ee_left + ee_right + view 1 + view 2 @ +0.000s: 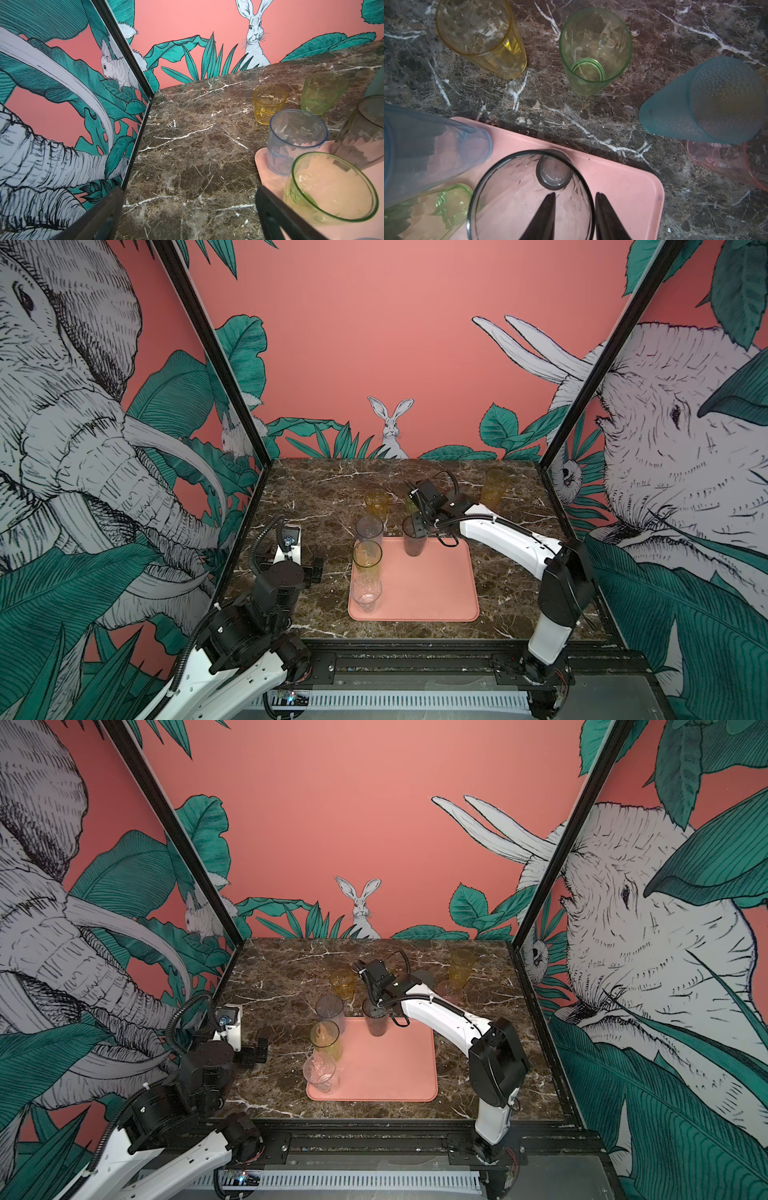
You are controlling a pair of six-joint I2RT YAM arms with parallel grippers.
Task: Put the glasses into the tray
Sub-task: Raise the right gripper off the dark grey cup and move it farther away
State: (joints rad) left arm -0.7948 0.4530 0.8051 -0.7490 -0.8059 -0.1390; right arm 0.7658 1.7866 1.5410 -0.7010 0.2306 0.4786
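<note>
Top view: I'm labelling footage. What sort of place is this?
Probably a robot test booth, not a home: jungle-print panels on a black frame enclose a marble table, with two arms mounted at its front edge.

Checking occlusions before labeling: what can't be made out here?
- Green glass: nearly hidden behind right arm in both top views.
- Frosted blue glass: left wrist view, cut off by frame edge.
- Pink glass: right wrist view, cut by edge, overlapped by frosted blue glass.

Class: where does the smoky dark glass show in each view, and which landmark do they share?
Top view: smoky dark glass, far edge of tray.
Top view: same place.
Left wrist: partly cropped, on the tray.
Right wrist: closest, seen from above.
Landmark: the pink tray.
</note>
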